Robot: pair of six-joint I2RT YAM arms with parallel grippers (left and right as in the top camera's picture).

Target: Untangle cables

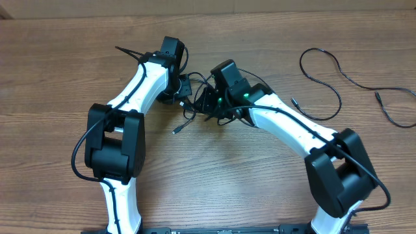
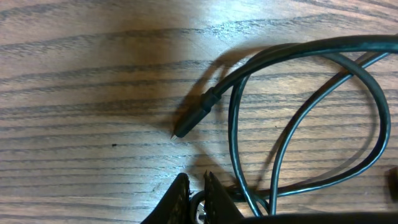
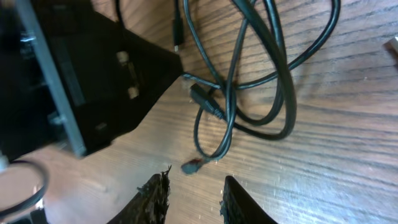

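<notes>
Both arms are leaning in toward the middle of the tabletop [image 1: 65, 65], where the cables [image 3: 231, 93] are lying in a loose knot of overlapping loops. They are meeting there because the knot needs one anchor and one puller.

The left tool [image 2: 196, 177] is sitting low on the wood with its fingers drawn almost together. A thin strand seems to be pinched in the sliver between them (the wrist view cuts this off at the bottom edge, so that is a judgement). Gripping there is probably serving to pin the bundle while the other side is worked. A black plug [image 2: 196, 112] is resting on the wood just ahead of it, at the end of a thick cord arching away to the right.

The right tool [image 3: 198, 176] is hovering just short of the knot with its fingers partly apart and nothing between them. A small cord end [image 3: 189, 167] is lying right in front of the gap, which makes it the likely target, since a free tip is the easiest thing to draw out through a loop.

Well apart on the right, a loose cord [image 1: 318, 50] is lying spread out and clear of the knot.
</notes>
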